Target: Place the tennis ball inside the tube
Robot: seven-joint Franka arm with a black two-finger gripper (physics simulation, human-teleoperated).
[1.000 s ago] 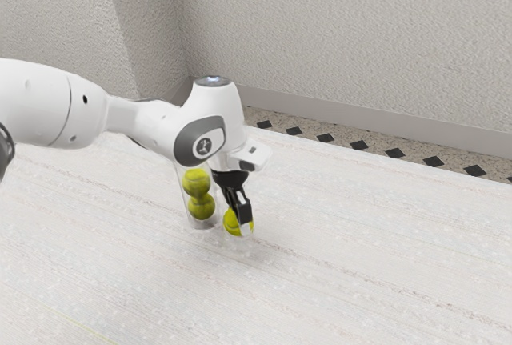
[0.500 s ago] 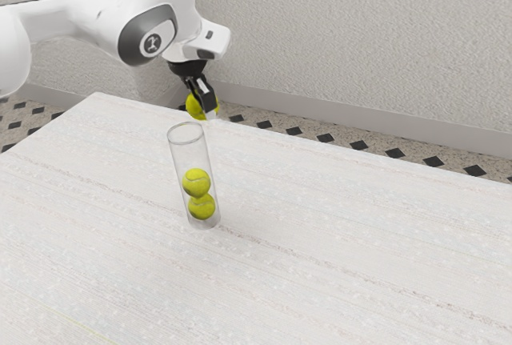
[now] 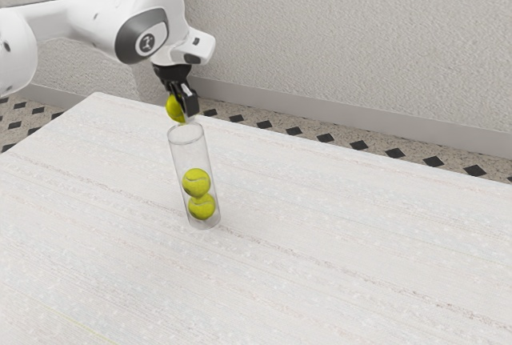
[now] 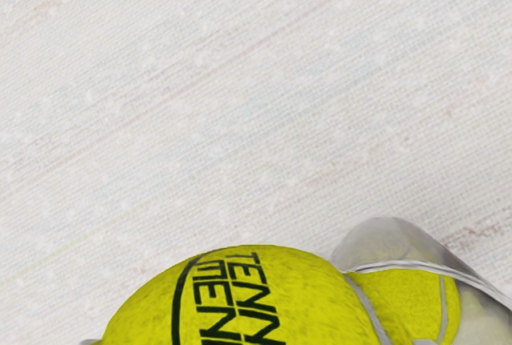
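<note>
In the exterior view my gripper is up above the tube's rim, shut on a yellow-green tennis ball. The clear tube stands on the table just below, with two tennis balls stacked inside, the upper one resting on the lower one. Up close in the wrist view, the held ball shows its dark lettering. Beside it are the tube's rim and a ball within the tube.
A pale, wood-grained table extends around the tube. Behind its far edge lie a floor with dark diamond tiles and a textured wall.
Over the last second my hand rose from the table with the ball and swung toward the exterior view's left. In the latest half second it moved slightly further left; the tube stayed put.
</note>
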